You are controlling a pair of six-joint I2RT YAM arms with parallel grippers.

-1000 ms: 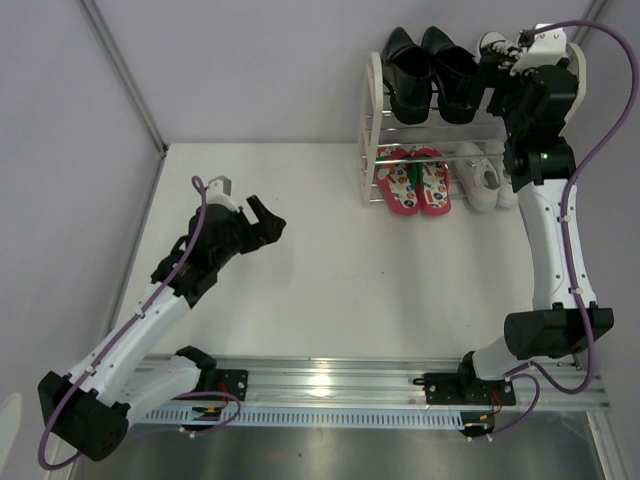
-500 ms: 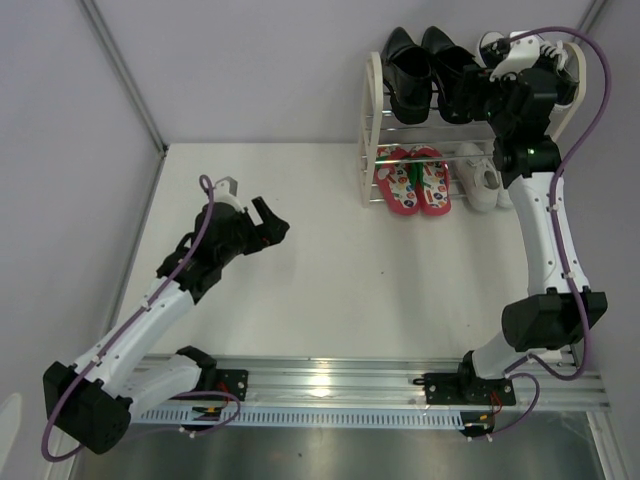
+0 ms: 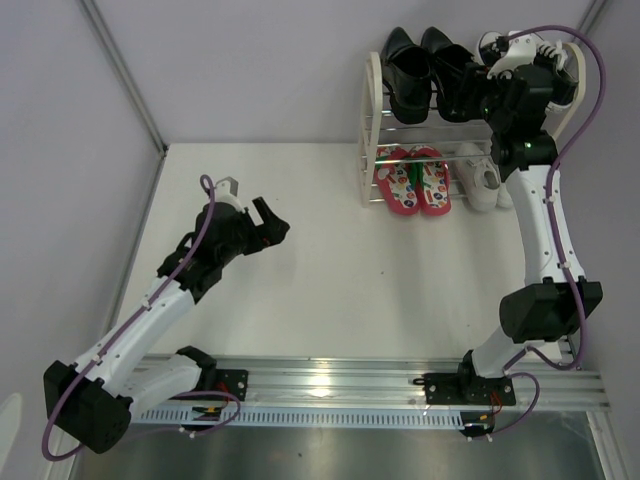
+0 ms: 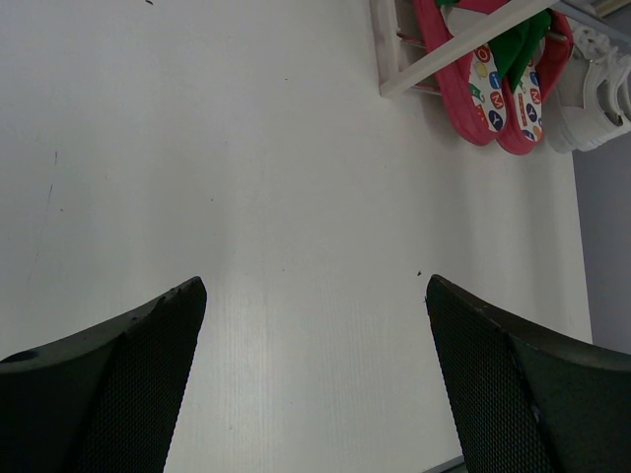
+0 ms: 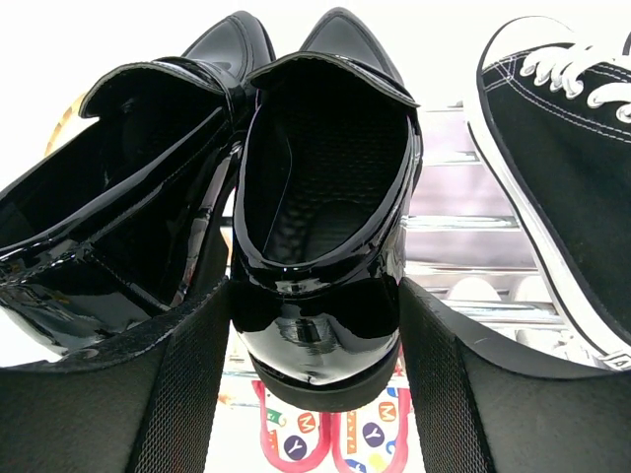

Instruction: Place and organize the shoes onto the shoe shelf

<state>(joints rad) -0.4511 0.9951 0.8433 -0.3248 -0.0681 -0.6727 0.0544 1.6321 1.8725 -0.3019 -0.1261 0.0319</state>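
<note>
My right tool (image 5: 314, 296) is at the top tier of the shoe shelf (image 3: 372, 100), its fingers (image 5: 187, 394) set narrowly either side of the heel of a glossy black dress shoe (image 5: 325, 197); whether they press it I cannot tell. That shoe's mate (image 5: 118, 197) sits on its left, and a black canvas sneaker (image 5: 562, 168) on its right. The shelf's lower tier holds the red flip-flops (image 3: 412, 180) at the left and the white sneakers (image 3: 482, 178) at the right. My left tool (image 4: 314, 286) gapes wide and empty over the tabletop (image 3: 350, 270), to the left of the shelf.
</note>
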